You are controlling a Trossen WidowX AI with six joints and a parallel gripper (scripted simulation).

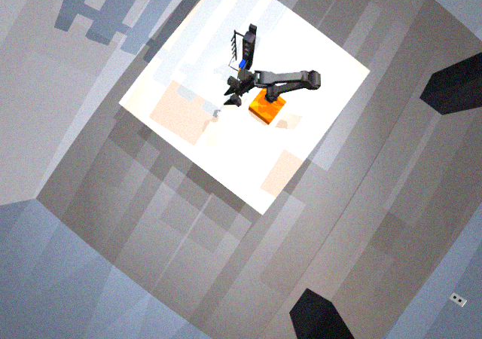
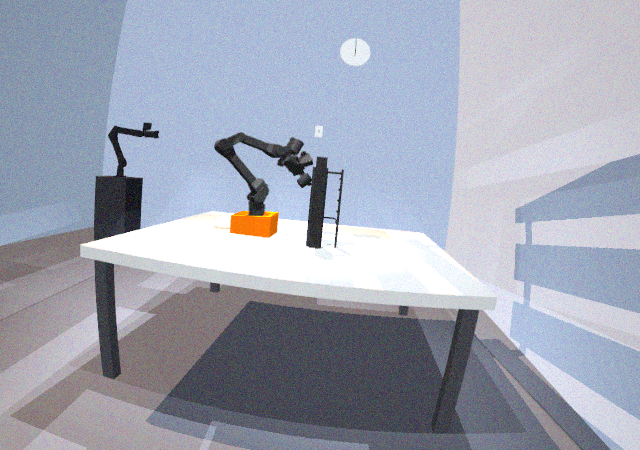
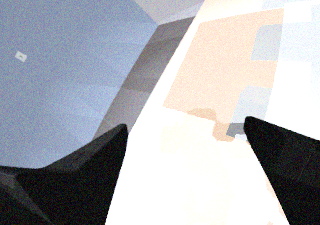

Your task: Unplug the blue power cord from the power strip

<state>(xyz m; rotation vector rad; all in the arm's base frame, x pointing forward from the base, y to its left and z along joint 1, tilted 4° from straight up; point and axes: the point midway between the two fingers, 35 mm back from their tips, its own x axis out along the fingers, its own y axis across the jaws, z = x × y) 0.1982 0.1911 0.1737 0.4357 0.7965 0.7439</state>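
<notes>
1. Wrist view shows my gripper (image 3: 187,127) spread wide with nothing between its fingers; pale tabletop (image 3: 200,212), floor and blue wall lie beyond them, and neither plug nor strip shows here.
2. I judge the step in hand as the approach: no grasp is made, and the unplugging is not yet done.
3. From the top, the blue plug (image 1: 242,63) sits at the side of the dark strip (image 1: 248,47), just beside my gripper (image 1: 233,92); I cannot tell whether anything touches.
4. Next I would need to turn the fingers toward the plug, straddle it, close, then pull straight away from the strip before letting go.
5. The strip (image 2: 316,202) stands upright on the tabletop (image 2: 289,269), a thin rack (image 2: 337,197) close beside it; both crowd the approach. The cord itself is too small to trace.
6. My orange base (image 2: 253,223) sits near; farther off, a second arm (image 2: 126,143) on a dark stand is well apart.
</notes>
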